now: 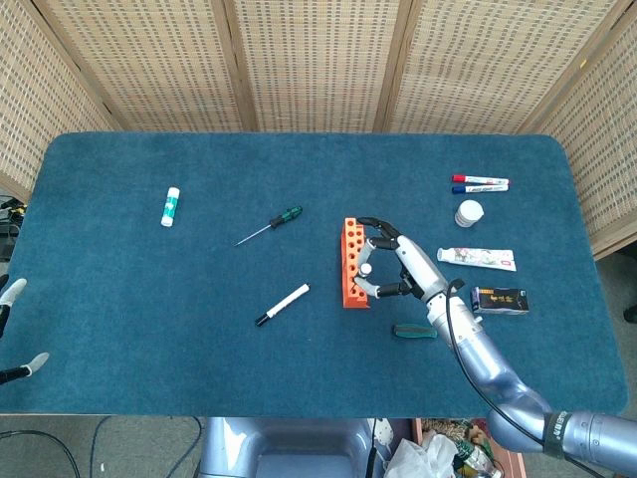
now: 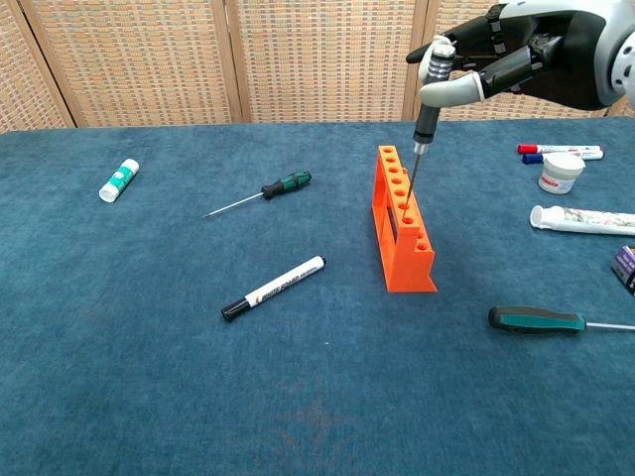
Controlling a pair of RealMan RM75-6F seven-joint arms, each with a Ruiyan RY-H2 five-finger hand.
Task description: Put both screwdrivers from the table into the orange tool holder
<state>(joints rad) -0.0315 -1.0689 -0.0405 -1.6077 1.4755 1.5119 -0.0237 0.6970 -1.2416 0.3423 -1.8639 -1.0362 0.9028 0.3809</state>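
Small grey-handled screwdriver (image 2: 425, 109) pinched near its top between thumb and fingers (image 2: 458, 89) of right hand (image 2: 516, 61), handle upright with a slight lean, thin shaft angling down to the hole row on top of orange tool holder (image 2: 402, 226); tip at or just inside one of the middle holes, depth not clear from either view. From the head view, same screwdriver (image 1: 366, 269) seen end-on, ringed by the curled dark fingers of right hand (image 1: 395, 265), directly over the right edge of orange tool holder (image 1: 350, 264). Holder standing upright on the blue table (image 2: 149, 377), long side running away from the chest camera.

Green-handled screwdriver (image 2: 257, 194) lying flat on the cloth, well left of the holder, handle toward the holder and shaft pointing left. Teal-handled screwdriver (image 2: 556, 320) lying flat to the holder's right, near the front edge, below the right forearm in the head view.

Black-capped white marker (image 2: 273, 288) lying diagonally between the green-handled screwdriver and the front edge. White glue stick (image 2: 118, 179) at far left. Red and blue markers (image 2: 559, 153) side by side at far right, a white jar (image 2: 561, 173) just beside them, a white tube (image 2: 583, 220) nearer the camera, a dark small box (image 1: 500, 299) past it.

Left hand (image 1: 12, 334) only just in frame at the left edge of the head view, off the table, pale fingertips apart and holding nothing.
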